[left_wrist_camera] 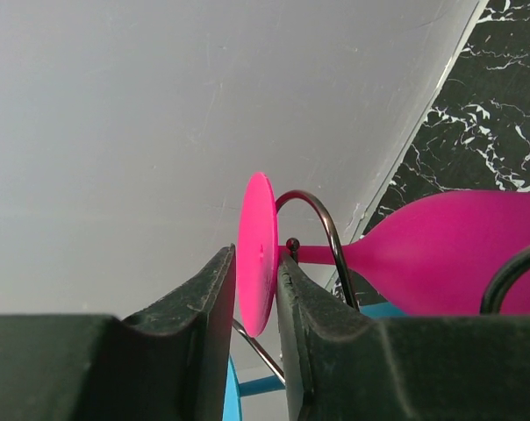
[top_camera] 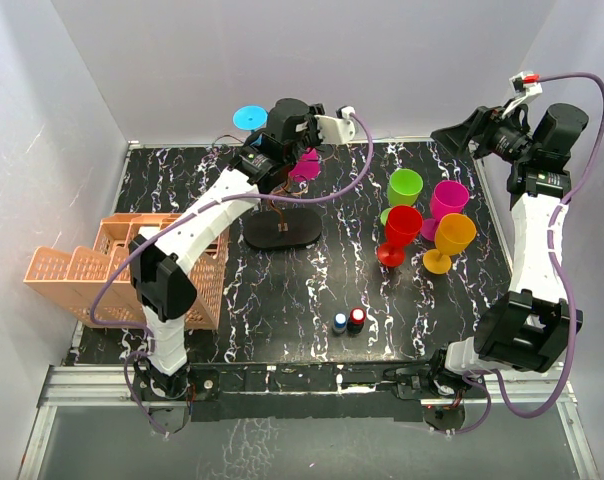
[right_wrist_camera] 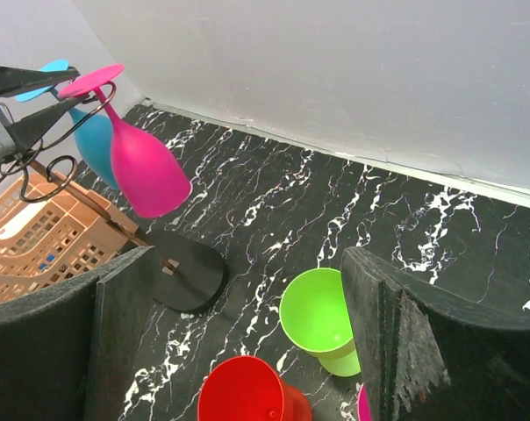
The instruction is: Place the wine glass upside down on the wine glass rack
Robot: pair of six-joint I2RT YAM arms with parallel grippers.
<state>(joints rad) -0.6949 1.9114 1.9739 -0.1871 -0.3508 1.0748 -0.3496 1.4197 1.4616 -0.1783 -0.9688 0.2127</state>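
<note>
A pink wine glass [top_camera: 304, 165] hangs upside down on the wine glass rack [top_camera: 282, 230], a thin dark wire stand on a black oval base. Its stem sits in a curled wire arm [left_wrist_camera: 322, 215], with the round foot [left_wrist_camera: 258, 250] above and the bowl [right_wrist_camera: 146, 171] below. My left gripper [left_wrist_camera: 254, 259] stands round that foot. The jaws are slightly apart, one finger [left_wrist_camera: 217, 298] clear of the disc and the other right against it. My right gripper [right_wrist_camera: 247, 254] is wide open and holds nothing, high at the back right [top_camera: 452, 135] above the standing glasses.
A blue glass [right_wrist_camera: 94, 140] also hangs on the rack. Green [top_camera: 404, 187], magenta [top_camera: 448, 200], red [top_camera: 402, 228] and orange [top_camera: 452, 238] glasses stand upright at the right. An orange lattice crate [top_camera: 122, 270] sits at the left. Two small bottles [top_camera: 347, 321] stand near the front.
</note>
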